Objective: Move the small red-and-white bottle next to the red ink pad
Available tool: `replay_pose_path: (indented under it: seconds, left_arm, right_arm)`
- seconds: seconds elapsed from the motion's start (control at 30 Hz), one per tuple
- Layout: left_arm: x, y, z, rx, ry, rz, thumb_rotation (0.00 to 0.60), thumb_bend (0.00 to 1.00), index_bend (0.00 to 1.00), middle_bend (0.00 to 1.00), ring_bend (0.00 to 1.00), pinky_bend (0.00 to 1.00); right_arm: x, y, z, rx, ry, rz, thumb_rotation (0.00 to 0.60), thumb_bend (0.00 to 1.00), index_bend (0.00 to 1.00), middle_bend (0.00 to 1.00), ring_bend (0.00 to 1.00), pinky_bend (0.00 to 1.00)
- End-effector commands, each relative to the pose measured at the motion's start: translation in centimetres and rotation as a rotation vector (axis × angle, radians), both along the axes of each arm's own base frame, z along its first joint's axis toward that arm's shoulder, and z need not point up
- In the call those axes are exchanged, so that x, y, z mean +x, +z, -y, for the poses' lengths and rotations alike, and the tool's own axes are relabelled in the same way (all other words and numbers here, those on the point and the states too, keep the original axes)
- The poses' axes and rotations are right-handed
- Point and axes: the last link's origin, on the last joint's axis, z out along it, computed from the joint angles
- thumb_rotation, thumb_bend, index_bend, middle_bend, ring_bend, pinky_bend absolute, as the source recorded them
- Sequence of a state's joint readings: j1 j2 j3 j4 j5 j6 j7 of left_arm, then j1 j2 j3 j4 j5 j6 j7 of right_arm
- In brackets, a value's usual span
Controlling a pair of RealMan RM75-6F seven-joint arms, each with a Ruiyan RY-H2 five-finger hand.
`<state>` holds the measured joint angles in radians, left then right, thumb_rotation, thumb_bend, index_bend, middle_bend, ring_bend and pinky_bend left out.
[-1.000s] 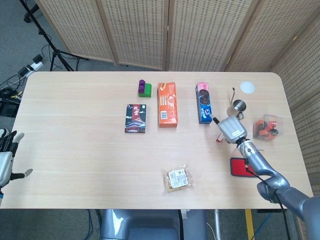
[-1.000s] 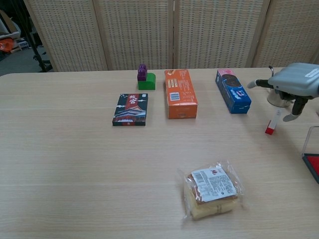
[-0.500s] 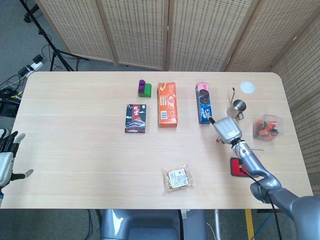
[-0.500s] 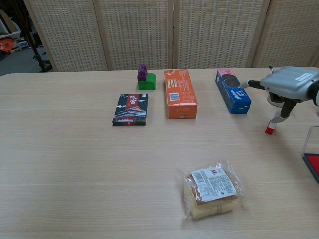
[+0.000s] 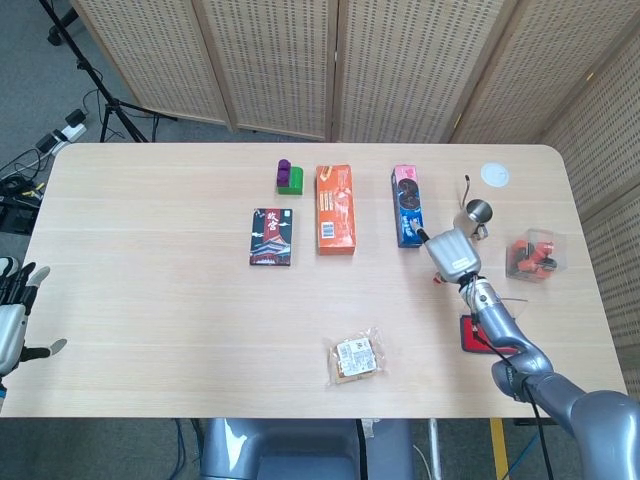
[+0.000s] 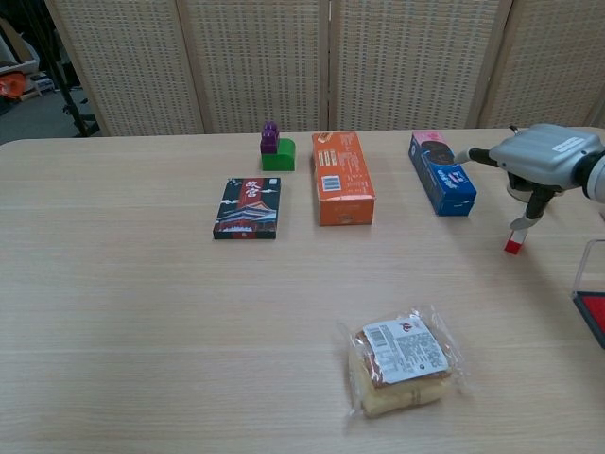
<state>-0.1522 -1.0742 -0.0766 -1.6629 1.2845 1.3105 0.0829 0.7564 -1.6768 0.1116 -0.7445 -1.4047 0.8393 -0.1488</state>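
The small red-and-white bottle (image 6: 516,235) stands on the table at the right, red end down. My right hand (image 6: 544,161) hovers over it; its thumb (image 6: 532,202) reaches down to the bottle's white end while a finger sticks out toward the blue box, so nothing is gripped. From the head view the right hand (image 5: 452,252) covers most of the bottle (image 5: 437,280). The red ink pad (image 5: 472,336) lies nearer me, partly under the forearm, and also shows as the ink pad (image 6: 594,317) at the frame edge. My left hand (image 5: 12,322) hangs open off the table's left front corner.
At the back stand a purple-and-green block (image 5: 290,177), an orange box (image 5: 335,208), a blue-and-pink biscuit box (image 5: 408,205) and a dark box (image 5: 271,237). A wrapped snack (image 5: 356,358) lies front centre. A metal cup (image 5: 478,212) and a clear box (image 5: 532,255) flank the right hand.
My right hand has shifted left and toward the back, bringing its thumb from beside the bottle down onto its white end. The bottle has stayed in place. The left hand is still.
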Motion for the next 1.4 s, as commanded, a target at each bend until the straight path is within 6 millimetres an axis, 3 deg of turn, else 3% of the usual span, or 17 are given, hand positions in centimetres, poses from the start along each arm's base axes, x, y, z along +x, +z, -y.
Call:
replay_pose_path:
  seconds: [0.03, 0.8, 1.0, 1.17, 1.4]
  left_arm:
    - [0.0, 0.0, 0.0, 0.0, 0.0, 0.001, 0.6, 0.0, 0.0, 0.0, 0.0, 0.0]
    - [0.1, 0.1, 0.3, -0.001, -0.004, 0.005, 0.6, 0.0, 0.0, 0.0, 0.0, 0.0]
    - [0.1, 0.1, 0.3, -0.002, -0.006, 0.005, 0.6, 0.0, 0.0, 0.0, 0.0, 0.0]
    - [0.2, 0.1, 0.4, -0.003, -0.009, 0.003, 0.6, 0.0, 0.0, 0.0, 0.0, 0.0]
    - [0.3, 0.0, 0.5, -0.004, -0.015, 0.004, 0.6, 0.0, 0.0, 0.0, 0.0, 0.0]
  right_arm:
    - [-0.1, 0.0, 0.1, -0.014, -0.002, -0.009, 0.6, 0.0, 0.08, 1.0, 1.0, 1.0]
    - [0.4, 0.5, 1.4, -0.172, -0.056, 0.012, 0.6, 0.0, 0.08, 1.0, 1.0, 1.0]
    - [2.0, 2.4, 0.8, -0.119, -0.052, 0.157, 0.6, 0.0, 0.08, 1.0, 1.0, 1.0]
    - [2.3, 3.7, 0.2, -0.076, -0.073, 0.165, 0.6, 0.0, 0.09, 1.0, 1.0, 1.0]
    - [0.9, 4.3, 0.1, -0.05, -0.138, 0.165, 0.6, 0.0, 0.27, 1.0, 1.0, 1.0]
